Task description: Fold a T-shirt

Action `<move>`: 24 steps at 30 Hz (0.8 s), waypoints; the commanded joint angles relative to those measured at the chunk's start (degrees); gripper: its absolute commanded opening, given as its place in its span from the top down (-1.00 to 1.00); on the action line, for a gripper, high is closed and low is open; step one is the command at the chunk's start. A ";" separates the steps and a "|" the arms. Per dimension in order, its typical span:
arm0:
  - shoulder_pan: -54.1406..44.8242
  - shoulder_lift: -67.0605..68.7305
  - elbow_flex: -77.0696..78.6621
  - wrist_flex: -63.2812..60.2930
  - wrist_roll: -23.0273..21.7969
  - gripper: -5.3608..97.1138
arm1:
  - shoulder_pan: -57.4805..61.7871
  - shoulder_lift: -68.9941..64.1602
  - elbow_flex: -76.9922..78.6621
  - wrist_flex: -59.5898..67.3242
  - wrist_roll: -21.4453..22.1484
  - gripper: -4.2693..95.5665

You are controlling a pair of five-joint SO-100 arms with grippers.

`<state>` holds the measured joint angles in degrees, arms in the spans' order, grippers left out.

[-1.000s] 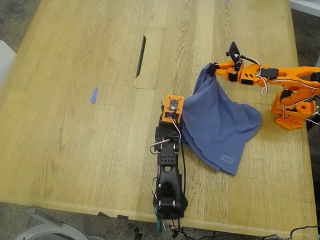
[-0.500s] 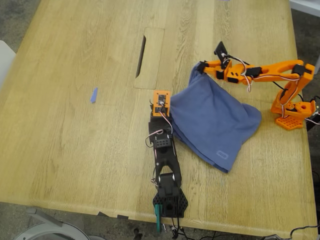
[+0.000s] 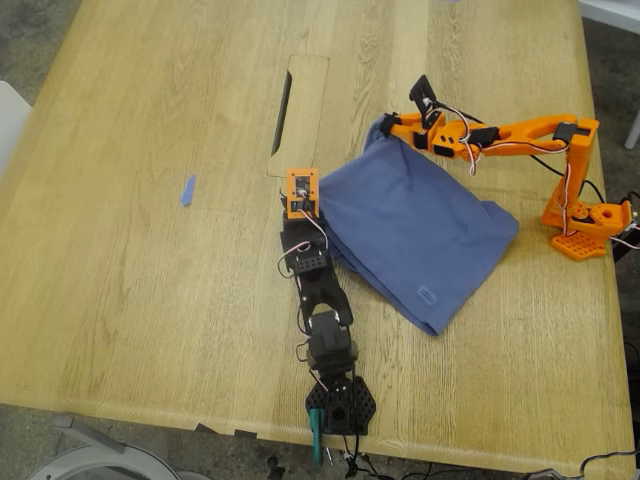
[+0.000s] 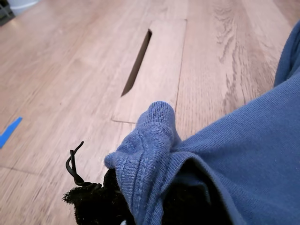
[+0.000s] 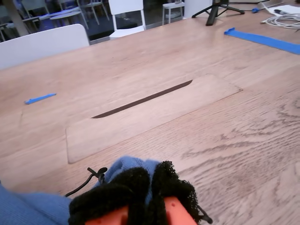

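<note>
The slate-blue T-shirt (image 3: 415, 230) lies folded over on the wooden table, right of centre in the exterior view, with a small label near its lower edge. My first gripper (image 3: 301, 207), on the black arm reaching up from the table's near edge, is shut on the shirt's left corner. In the first wrist view a bunched hem of the T-shirt (image 4: 150, 140) sticks out of the black pads (image 4: 93, 201). My second gripper (image 3: 386, 126), on the orange arm from the exterior view's right, is shut on the shirt's upper corner. A bit of blue T-shirt (image 5: 133, 165) shows above its pads (image 5: 136, 187).
A rectangular table panel with a dark slot (image 3: 298, 115) lies just beyond both grippers. A small blue tape scrap (image 3: 187, 190) sits toward the exterior view's left. The orange arm's base (image 3: 585, 225) and the black arm's base (image 3: 340, 405) stand on the table. White chairs (image 5: 42, 42) stand past the far edge.
Both grippers have moved toward the exterior view's left and upper side, dragging the T-shirt with them. The cloth has spread out flatter and wider.
</note>
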<state>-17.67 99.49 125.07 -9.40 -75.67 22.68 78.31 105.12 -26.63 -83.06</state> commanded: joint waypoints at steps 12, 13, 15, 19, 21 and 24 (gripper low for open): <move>-6.94 -10.20 -20.13 -2.72 -1.14 0.90 | 5.71 -11.25 -21.27 0.88 -0.18 0.91; -7.38 -11.07 -21.27 -2.72 -1.14 0.90 | 5.98 -12.48 -22.94 0.97 -0.26 0.91; -8.17 -12.57 -23.38 -2.55 -1.32 0.90 | 6.59 -15.29 -27.42 1.67 -0.35 0.91; -9.76 -15.38 -26.46 -2.55 -1.32 0.90 | 7.65 -21.01 -36.83 4.22 -0.26 0.91; -10.28 -16.79 -27.77 -2.72 -1.32 0.90 | 8.00 -23.29 -40.17 4.48 -0.18 0.91; -10.81 -18.90 -30.32 -2.81 -1.32 0.90 | 8.17 -24.96 -41.75 2.99 0.09 0.91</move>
<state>-21.97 78.93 102.30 -9.40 -76.38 26.98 52.56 68.29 -22.41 -83.06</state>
